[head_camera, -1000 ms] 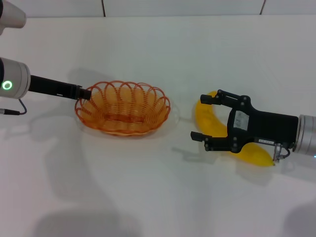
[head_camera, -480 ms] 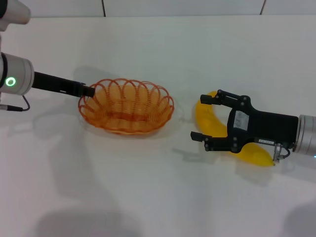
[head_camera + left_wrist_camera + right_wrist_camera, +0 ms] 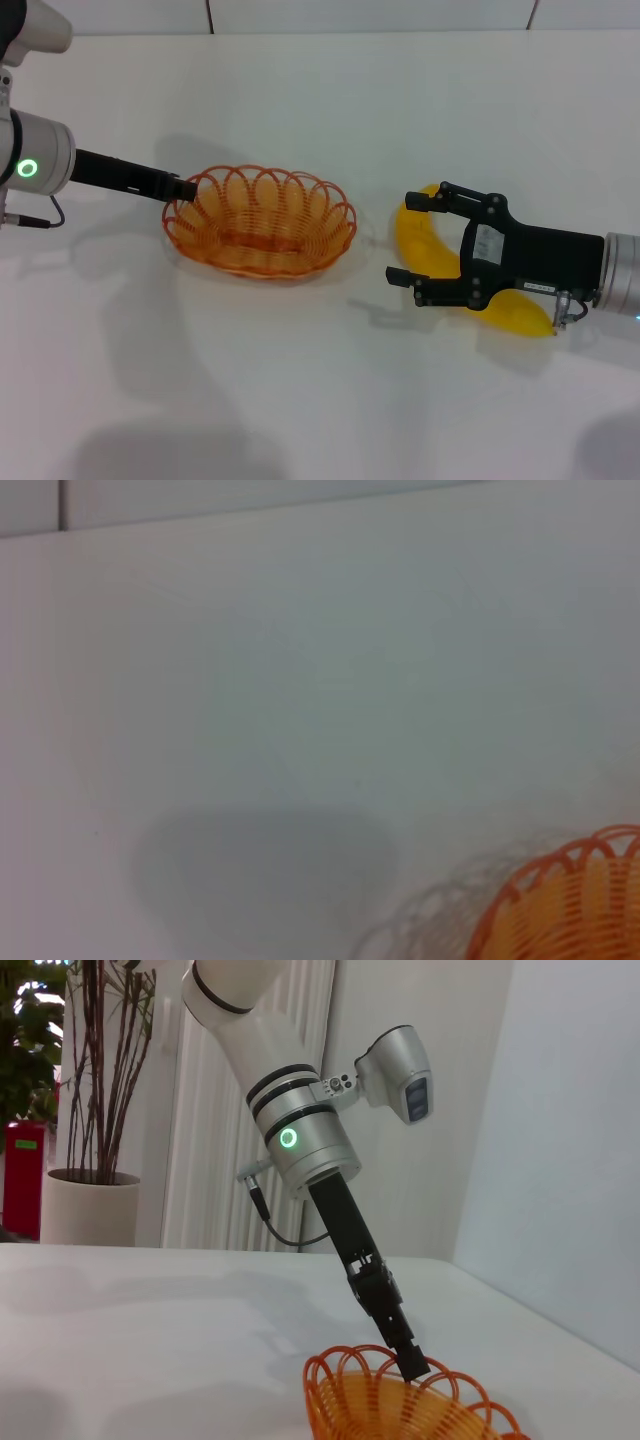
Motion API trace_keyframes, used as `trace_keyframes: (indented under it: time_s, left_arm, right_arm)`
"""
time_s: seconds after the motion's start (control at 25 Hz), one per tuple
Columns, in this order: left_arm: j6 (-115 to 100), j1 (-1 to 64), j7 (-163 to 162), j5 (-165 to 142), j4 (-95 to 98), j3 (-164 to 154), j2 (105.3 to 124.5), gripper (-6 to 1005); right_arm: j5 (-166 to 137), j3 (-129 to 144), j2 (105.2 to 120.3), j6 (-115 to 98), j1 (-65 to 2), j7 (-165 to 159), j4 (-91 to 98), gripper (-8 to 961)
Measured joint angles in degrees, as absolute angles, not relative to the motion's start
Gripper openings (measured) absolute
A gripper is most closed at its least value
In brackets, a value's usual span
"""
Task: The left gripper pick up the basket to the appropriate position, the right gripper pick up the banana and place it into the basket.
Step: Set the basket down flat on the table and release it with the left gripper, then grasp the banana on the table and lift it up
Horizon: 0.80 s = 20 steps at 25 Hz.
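Observation:
The orange wire basket [image 3: 262, 268] sits left of the table's centre. My left gripper [image 3: 186, 189] is shut on its left rim. The basket also shows in the left wrist view [image 3: 575, 900] and the right wrist view [image 3: 400, 1410], where the left gripper [image 3: 411, 1363] pinches the rim. The yellow banana [image 3: 415, 248] lies on the table to the right of the basket. My right gripper [image 3: 402, 238] is open over the banana's middle, with both fingers above it. The gripper body hides part of the banana.
The white table [image 3: 300, 400] stretches around both things, with a wall seam along its far edge. A narrow gap of bare table separates the basket from the banana. The right wrist view shows a potted plant [image 3: 90, 1110] beyond the table.
My left gripper has carried the basket a little to the right, towards the banana. The right gripper and banana have not moved.

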State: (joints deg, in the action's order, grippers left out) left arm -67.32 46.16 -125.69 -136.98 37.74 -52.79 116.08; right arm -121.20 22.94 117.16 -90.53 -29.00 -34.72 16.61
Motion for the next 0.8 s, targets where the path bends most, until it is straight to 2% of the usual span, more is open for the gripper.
trace_keyframes:
  time_s: [0.24, 0.44, 0.56, 0.68, 0.8]
  left_arm:
    - [-67.45, 46.13, -125.75, -136.97, 38.06, -52.96, 116.06, 69]
    - [-75.12, 44.33, -125.92, -135.14, 46.95, -52.7, 116.26, 248]
    - [-80.88, 38.83, -125.31, -128.52, 57.64, -53.37, 116.28, 376]
    - [-85.25, 28.46, -119.73, -119.23, 68.79, -55.03, 116.27, 515]
    - [-87.41, 18.79, -105.87, -110.11, 71.33, -55.51, 116.27, 637]
  right_arm:
    - [-121.2, 22.92, 117.16, -90.53, -28.98, -34.71, 16.61, 745]
    - [-121.15, 21.84, 117.01, -90.55, -28.45, -34.71, 16.61, 741]
    - [-121.12, 20.67, 116.91, -90.65, -27.88, -34.72, 16.79, 739]
    - [-120.9, 19.2, 116.9, -90.73, -27.39, -34.74, 16.92, 737]
    - [-120.48, 17.91, 116.86, -90.95, -26.52, -35.0, 16.93, 735]
